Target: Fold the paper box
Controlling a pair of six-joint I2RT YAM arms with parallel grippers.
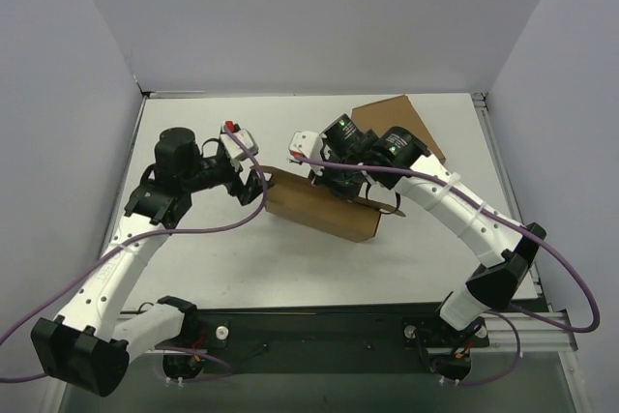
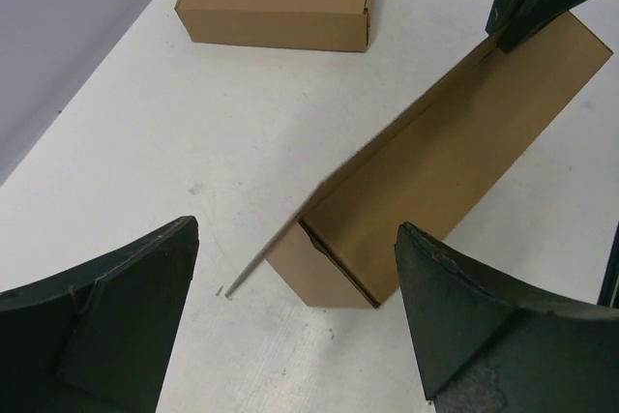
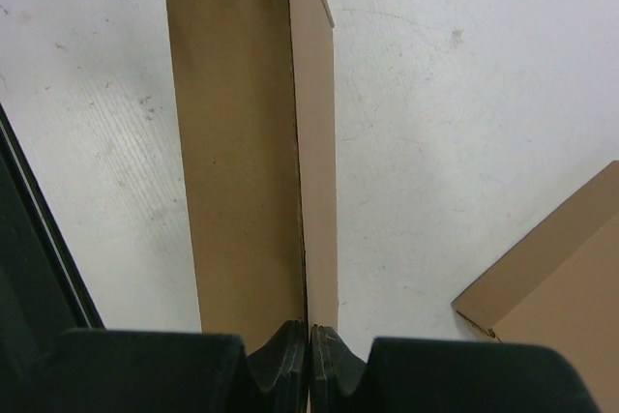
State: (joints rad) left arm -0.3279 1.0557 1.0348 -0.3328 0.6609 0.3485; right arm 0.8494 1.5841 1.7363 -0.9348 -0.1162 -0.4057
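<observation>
The paper box point(image 1: 327, 214), plain brown cardboard, is held above the table point(image 1: 242, 258) by the right gripper, half-folded into a long open trough.

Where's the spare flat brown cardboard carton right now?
Top view: the flat closed brown cardboard carton lies far right on the white table, just beyond the half-folded brown kraft paper box, apart from it.

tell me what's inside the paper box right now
Only plain brown cardboard shows on the paper box; nothing loose is visible. A thin dark gap at its near end gives no view in, so anything deeper is covered.
</observation>
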